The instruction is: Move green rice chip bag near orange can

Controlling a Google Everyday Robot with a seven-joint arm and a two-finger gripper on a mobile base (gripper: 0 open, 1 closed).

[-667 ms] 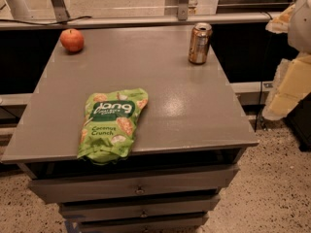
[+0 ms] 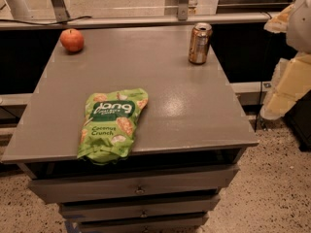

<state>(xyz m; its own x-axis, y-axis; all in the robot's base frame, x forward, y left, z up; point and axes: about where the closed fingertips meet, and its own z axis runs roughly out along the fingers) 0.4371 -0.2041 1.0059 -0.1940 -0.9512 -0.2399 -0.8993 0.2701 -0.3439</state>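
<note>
The green rice chip bag (image 2: 112, 124) lies flat on the grey table (image 2: 180, 110) near its front edge, left of centre, with its lower end slightly over the edge. The orange can (image 2: 199, 43) stands upright at the table's back right. Cream and white parts of my arm (image 2: 287, 86) show at the right edge of the view, beside the table and well away from the bag. My gripper itself is in view there.
A red-orange apple (image 2: 72, 40) sits at the table's back left corner. Drawers (image 2: 138, 188) run below the tabletop. A rail (image 2: 131, 21) runs behind the table. Speckled floor (image 2: 272, 188) lies to the right.
</note>
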